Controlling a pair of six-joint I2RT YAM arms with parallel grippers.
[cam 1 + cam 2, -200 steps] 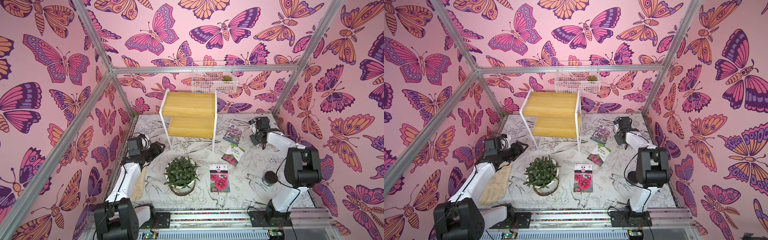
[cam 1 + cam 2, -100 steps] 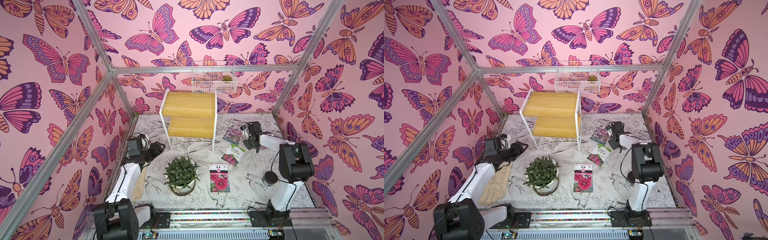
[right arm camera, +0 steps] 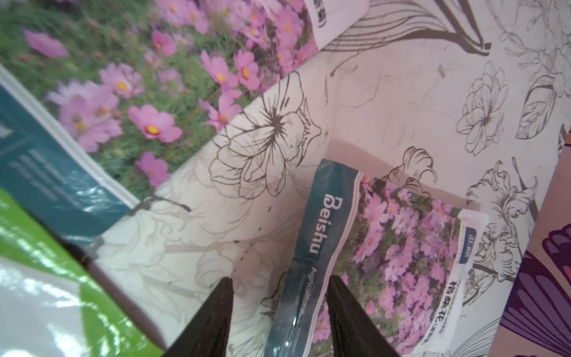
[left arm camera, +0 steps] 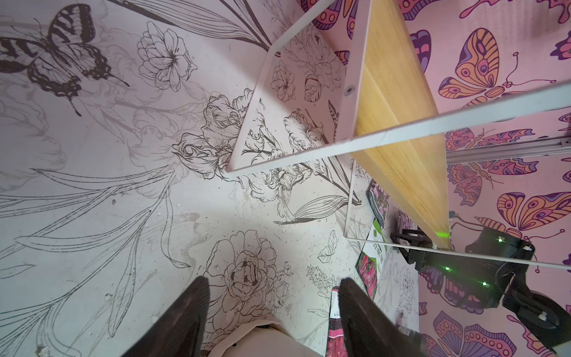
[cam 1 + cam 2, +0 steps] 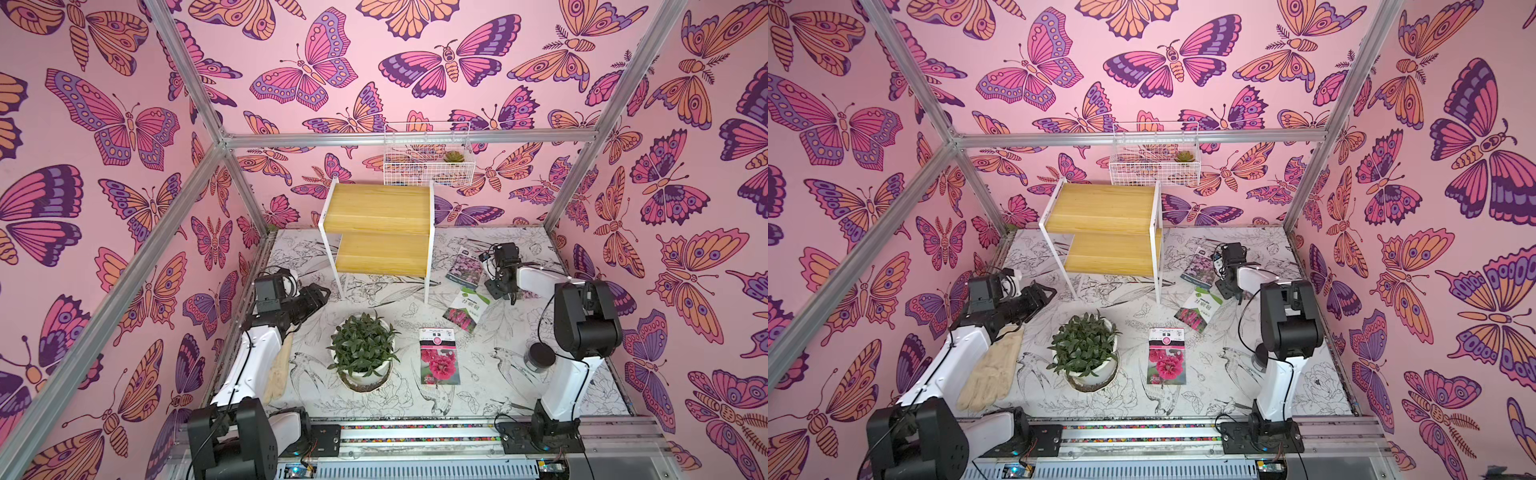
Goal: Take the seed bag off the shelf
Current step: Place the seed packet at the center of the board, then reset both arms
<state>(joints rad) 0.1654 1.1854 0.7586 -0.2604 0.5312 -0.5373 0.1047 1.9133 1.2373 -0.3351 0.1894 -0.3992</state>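
The shelf (image 5: 380, 212) stands at the back with both yellow boards bare. A teal "Beishu" seed bag (image 3: 386, 247) with pink flowers rests tilted on the table. Its teal edge runs up between the fingers of my right gripper (image 3: 280, 279), which is open. In both top views that gripper (image 5: 503, 294) is low over the table, right of the shelf, and the arm hides most of the bag. My left gripper (image 4: 273, 281) is open with nothing between its fingers. It hovers over the table left of the shelf (image 4: 395, 123).
Other packets lie right of the shelf: a purple-flower one (image 5: 464, 270), a green-and-white one (image 5: 467, 309) and a red-flower one (image 5: 439, 357). A potted plant (image 5: 363, 357), a beige glove (image 5: 990, 374), a dark-lidded jar (image 5: 539, 357) and a wall-hung wire basket (image 5: 428, 160) are also here.
My right gripper has moved left and forward, down beside the packets, and its jaws have gone from shut to open. The left arm has not moved.
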